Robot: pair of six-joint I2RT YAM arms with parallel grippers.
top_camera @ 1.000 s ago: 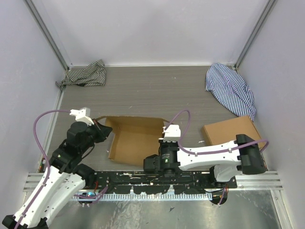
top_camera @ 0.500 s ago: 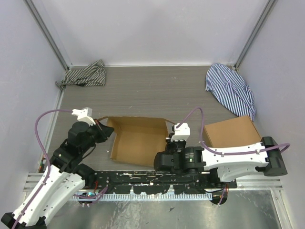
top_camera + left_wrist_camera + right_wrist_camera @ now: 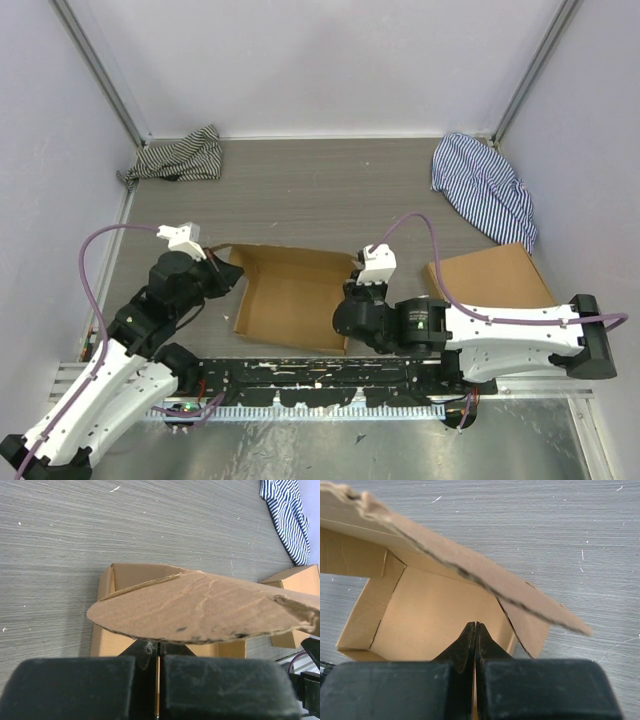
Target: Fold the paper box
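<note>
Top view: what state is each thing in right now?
paper box, half folded, top open, flaps raised.
second box, closed up.
left cloth, crumpled.
right cloth, crumpled.
left fingers, shut on the paper box's flap.
right fingers, shut, nothing clearly held.

Shows plain pale walls (image 3: 330,60) on three sides, well beyond the left gripper (image 3: 158,652) and right gripper (image 3: 475,632); slanted metal posts (image 3: 100,70) in far corners; grey wood-grain table (image 3: 320,190) beneath both; even, soft light.

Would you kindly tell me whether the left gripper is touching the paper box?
Touching. The left wrist view shows the shut left gripper pinching a flap edge of the paper box.
</note>
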